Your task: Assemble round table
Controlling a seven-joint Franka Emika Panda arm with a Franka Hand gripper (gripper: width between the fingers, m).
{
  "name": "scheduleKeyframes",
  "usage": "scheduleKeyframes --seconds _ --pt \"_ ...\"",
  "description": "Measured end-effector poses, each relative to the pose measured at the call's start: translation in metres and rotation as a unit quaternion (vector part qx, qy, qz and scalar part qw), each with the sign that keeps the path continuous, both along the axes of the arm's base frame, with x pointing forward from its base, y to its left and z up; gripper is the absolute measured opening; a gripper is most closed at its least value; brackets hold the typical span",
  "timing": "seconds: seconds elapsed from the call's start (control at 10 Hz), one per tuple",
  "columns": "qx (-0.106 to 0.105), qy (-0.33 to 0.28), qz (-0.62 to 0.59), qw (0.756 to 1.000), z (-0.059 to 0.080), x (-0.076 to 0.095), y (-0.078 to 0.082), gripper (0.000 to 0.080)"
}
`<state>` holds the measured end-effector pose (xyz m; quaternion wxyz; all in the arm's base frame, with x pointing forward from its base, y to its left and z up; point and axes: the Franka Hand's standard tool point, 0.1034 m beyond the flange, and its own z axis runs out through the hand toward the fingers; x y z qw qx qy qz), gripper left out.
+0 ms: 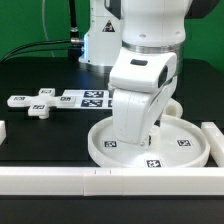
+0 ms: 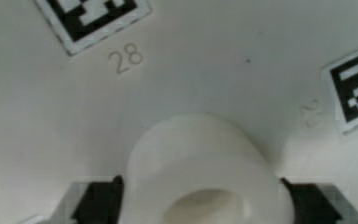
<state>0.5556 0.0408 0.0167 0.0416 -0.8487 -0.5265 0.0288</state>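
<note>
The round table's large rimmed disc (image 1: 175,128) lies flat on the black surface (image 1: 40,135), close to the white border blocks (image 1: 60,180). The claw (image 2: 202,200) is clenched around the short thick cylinder (image 2: 197,160), held over the disc. The cross-shaped piece (image 1: 36,104) lies well apart, beside the marker board (image 1: 88,98).

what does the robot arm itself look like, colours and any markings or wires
The arm is glossy white, built of bulky rounded shells, with a silver band across its upper joint. In the wrist view its fingers show only as dark, blocky tips. Black cables trail behind the base. No logo or lettering is readable.
</note>
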Motion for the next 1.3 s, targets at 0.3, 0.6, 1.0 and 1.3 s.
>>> scheduleKeyframes --seconds 0.3,0.6,1.0,1.3 --pt "0.0 0.0 -0.001 1.0 0.0 0.0 -0.001 0.0601" --pt "-0.002 -0.005 -0.004 1.0 0.006 0.001 -0.006 0.0647" --pt "-0.012 -0.036 -0.085 0.996 0.041 -0.018 -0.02 0.0649" --pt "-0.02 -0.033 -0.192 0.981 0.05 -0.038 -0.001 0.0649"
